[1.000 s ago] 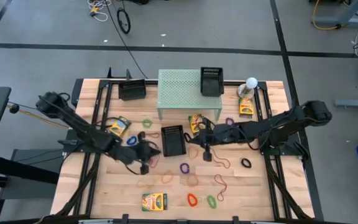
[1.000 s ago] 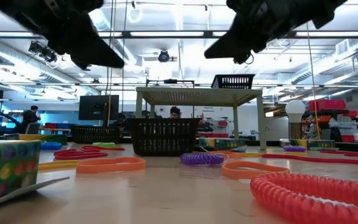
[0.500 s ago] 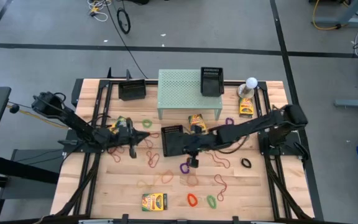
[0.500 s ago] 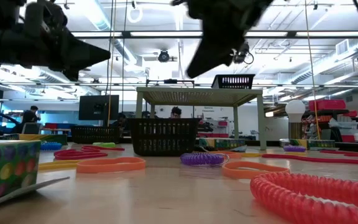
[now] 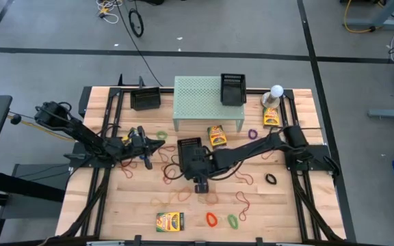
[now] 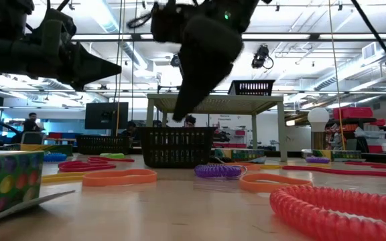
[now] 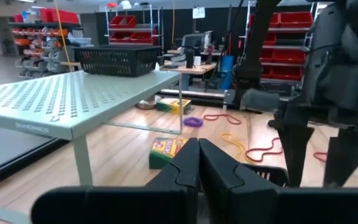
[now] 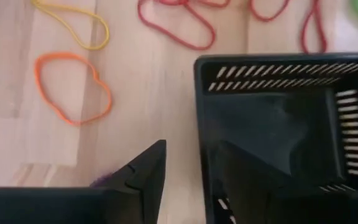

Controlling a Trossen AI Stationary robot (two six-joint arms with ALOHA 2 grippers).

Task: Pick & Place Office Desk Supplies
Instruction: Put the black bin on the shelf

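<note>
Right gripper [image 5: 198,184] has been swung to the black mesh basket's [image 8: 266,118] 6 o'clock rim, jaws parted, straddling the wall; a collision is risked. Left gripper [image 7: 197,163] is closed, empty.

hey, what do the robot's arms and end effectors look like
Both arms are dark, nearly black, slim jointed links with cables trailing along them. The left end effector has two matte black fingers that taper to wedge tips. The right end effector has matching black, angular, wedge-shaped fingers. No markings are legible.
</note>
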